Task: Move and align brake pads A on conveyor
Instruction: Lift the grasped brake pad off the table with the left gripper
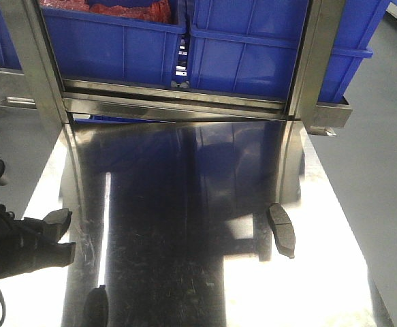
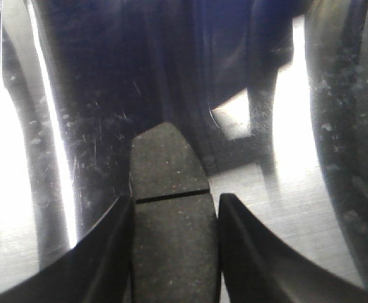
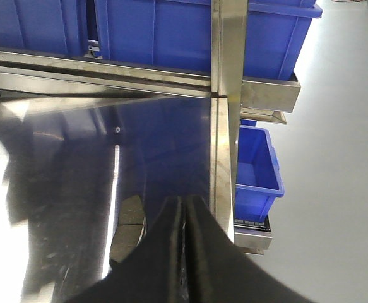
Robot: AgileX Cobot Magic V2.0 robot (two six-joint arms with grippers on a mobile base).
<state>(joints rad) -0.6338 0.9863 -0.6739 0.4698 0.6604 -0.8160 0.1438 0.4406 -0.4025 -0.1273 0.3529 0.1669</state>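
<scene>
I see one dark-grey, crescent-shaped brake pad (image 2: 171, 183) pinched lengthwise in my left end effector (image 2: 175, 201), its cross groove level with the tips. A second pad (image 3: 128, 222) lies flat on the shiny bench (image 3: 57, 158) just left of my right end effector (image 3: 185, 203), its near end hidden.

Black left arm (image 1: 11, 248), curved matte jaws
</scene>
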